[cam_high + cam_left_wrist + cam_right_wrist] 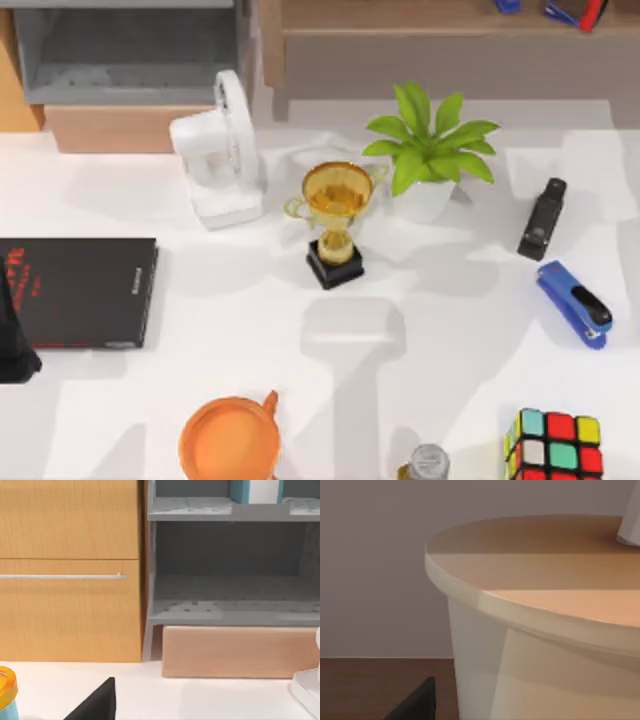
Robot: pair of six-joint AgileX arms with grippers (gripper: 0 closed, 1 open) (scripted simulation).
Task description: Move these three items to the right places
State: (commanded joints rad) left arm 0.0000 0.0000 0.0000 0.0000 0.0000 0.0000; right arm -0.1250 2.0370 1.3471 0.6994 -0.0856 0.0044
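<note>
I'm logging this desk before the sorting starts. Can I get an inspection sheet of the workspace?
Surface: white table, lit, with shadows.
Job's things: puzzle cube at the front right edge; teal book standing on the grey shelf.
Clutter: black book at left, white fan, gold trophy, potted plant, black stapler, blue stapler, orange cup.
Grippers: left gripper at the left edge, fingers unclear.
Cables: nothing seen.
Surroundings: wooden cabinet beside the shelf.

Black book flat at table's left. White fan beside gold trophy; plant right of trophy. Black stapler above blue stapler, right side. Orange cup at front edge.
</note>
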